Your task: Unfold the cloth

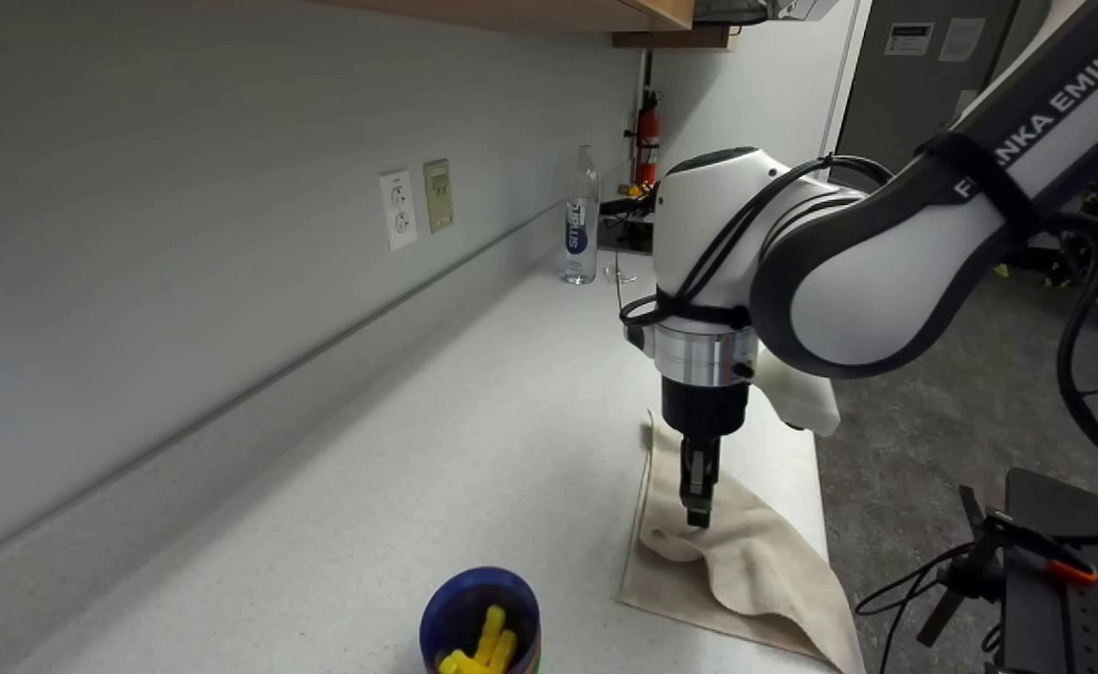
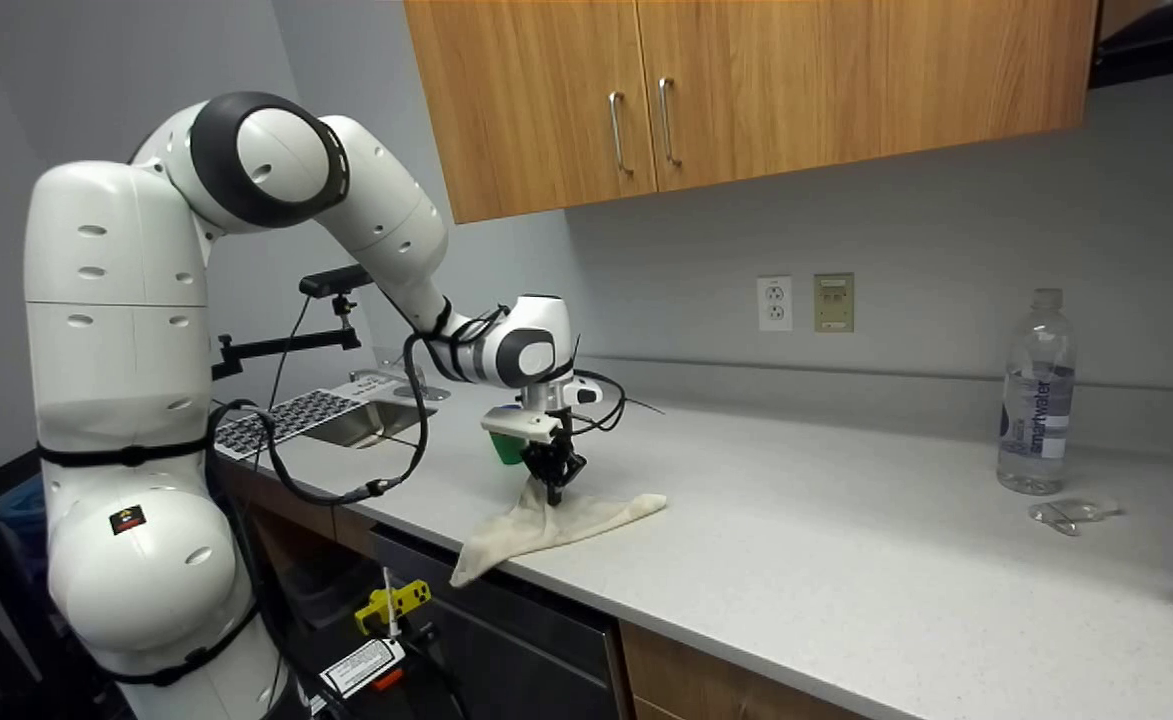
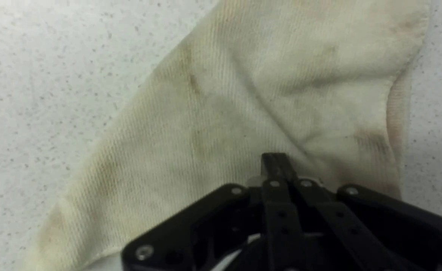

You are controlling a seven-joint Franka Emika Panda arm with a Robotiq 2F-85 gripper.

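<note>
Cloth (image 3: 205,124) doubled, gripper (image 3: 278,164) pressed together over it, pinch unclear! Best lift just the top edge (image 3: 383,109), two o'clock in the wrist view, peeling toward ten.

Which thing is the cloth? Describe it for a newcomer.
Start at the white countertop, then find the black gripper pointing down. Beneath it lies the cloth, reaching the countertop's edge. It's the wrinkled, stained beige fabric, partly folded over, unlike the clear upright bottle and the cup of yellow pieces.
</note>
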